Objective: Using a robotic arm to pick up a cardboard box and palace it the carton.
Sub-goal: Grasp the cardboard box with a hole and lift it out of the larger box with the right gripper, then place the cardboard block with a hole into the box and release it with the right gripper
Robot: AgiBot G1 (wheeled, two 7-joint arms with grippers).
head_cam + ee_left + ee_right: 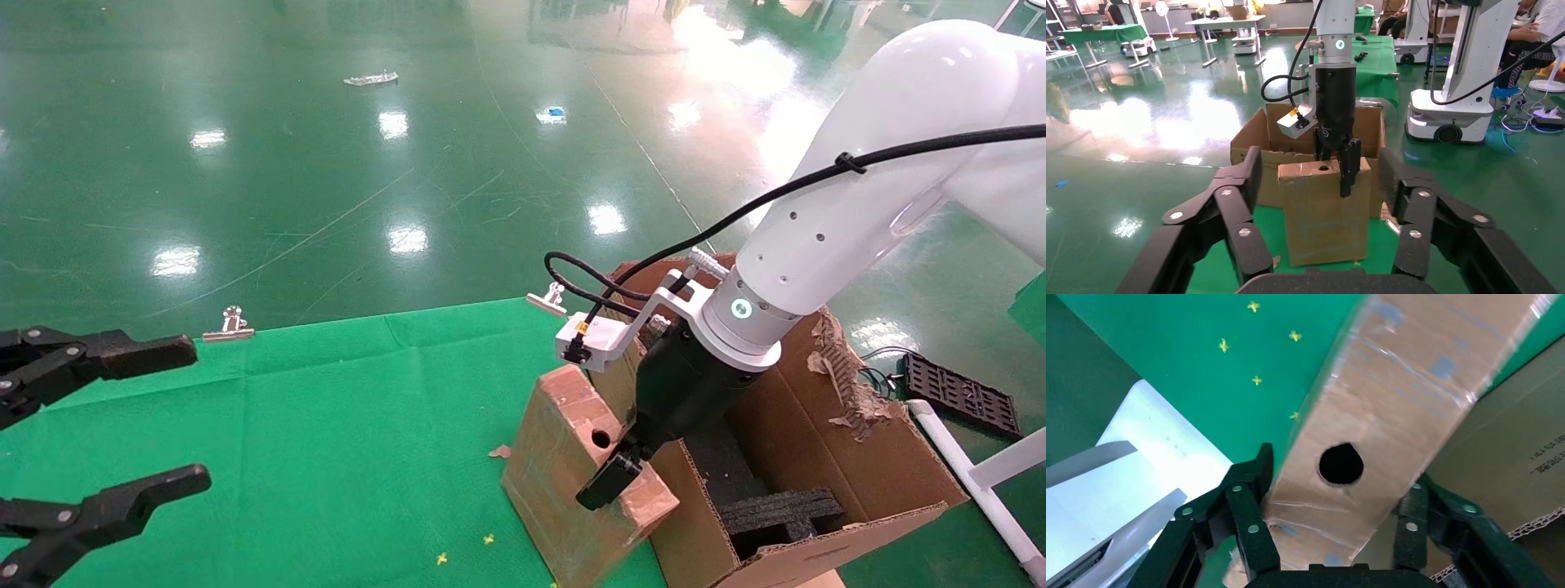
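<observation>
The main risk from here is the cardboard box (pixel 572 457) slipping or twisting in the grip: the right end effector (pixel 625 461) is about to pinch only its narrow top end near the round hole, so the long body will hang below as a lever and could swing as it is carried. A second risk is a snag, since the box stands right against the carton (pixel 817 457), and its lower edge could catch the near wall or the ragged flap if it is not lifted high enough before moving across.

The robotic arm (pixel 858 204) reaches down from the right, and its end effector is closing on the box, one finger at each broad face, as the right wrist view shows around the hole. The box stands upright, slightly tilted, on the green counter (pixel 327 425), touching or just beside the carton's near side, not yet inside it.

The left end effector (pixel 90 433) hovers at the counter's left edge, fingers spread wide, holding nothing
</observation>
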